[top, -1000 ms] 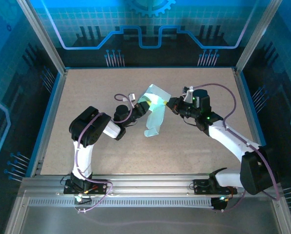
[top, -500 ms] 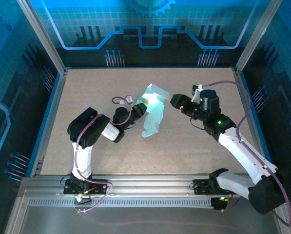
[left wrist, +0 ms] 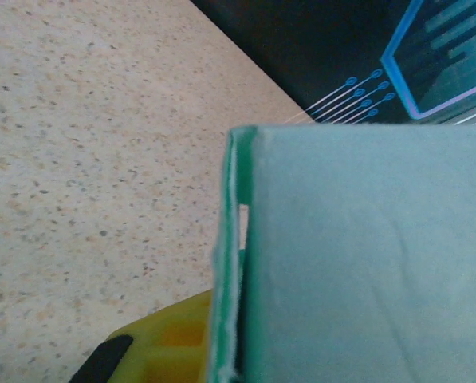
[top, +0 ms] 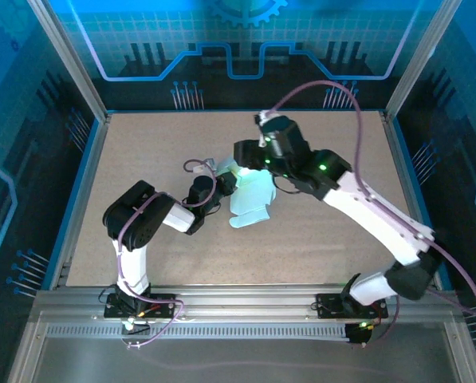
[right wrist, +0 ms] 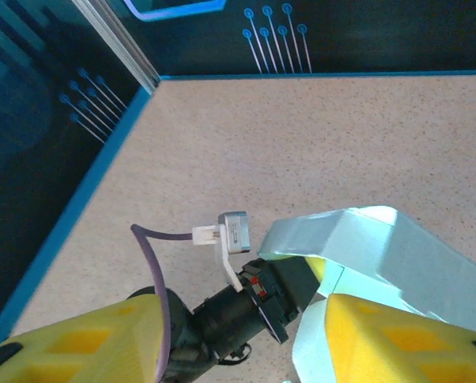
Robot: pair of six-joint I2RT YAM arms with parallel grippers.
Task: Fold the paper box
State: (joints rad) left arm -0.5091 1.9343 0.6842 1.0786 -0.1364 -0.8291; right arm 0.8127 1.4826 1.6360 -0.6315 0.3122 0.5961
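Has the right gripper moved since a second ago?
Yes. The right gripper has swung left and toward the far edge of the tan speckled table, from right of the pale mint thin-card paper box to above its far end.

Pale mint paper box (top: 249,199); speckled beige table (top: 142,148).

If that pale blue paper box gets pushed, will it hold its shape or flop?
Probably flops: the paper box is thin card, its edge in the left wrist view a mere sliver. Likely light too, since the left gripper holds it by one edge. A push would probably bend panels rather than slide it.
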